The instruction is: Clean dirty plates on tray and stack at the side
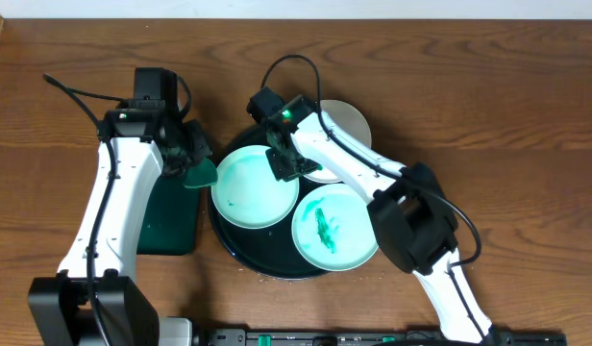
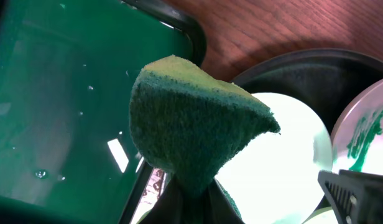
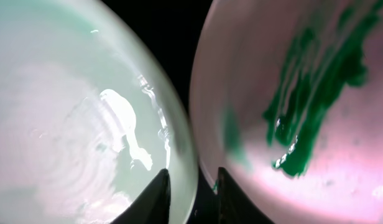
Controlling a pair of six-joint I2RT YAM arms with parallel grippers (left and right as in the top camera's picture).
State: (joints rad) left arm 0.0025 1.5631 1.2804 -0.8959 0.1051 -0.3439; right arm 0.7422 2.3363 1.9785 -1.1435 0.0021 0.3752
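While the smeared white plate [image 3: 291, 93] lies toward the back of the black tray [image 1: 267, 258], the right gripper [image 3: 191, 196] is on it, jaws seemingly astride its rim, grip untellable. The left gripper [image 1: 188, 152], left of the tray, clenches a green sponge [image 2: 191, 124].

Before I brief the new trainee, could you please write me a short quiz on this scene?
1. True or false: the left end effector holds a sponge.
2. Where is the right end effector? A) over the rectangular green tray B) over the black tray, among the plates C) off the table
3. Fill in: the smear on the right mint plate is ____ in colour.
Key: 1 true; 2 B; 3 green.
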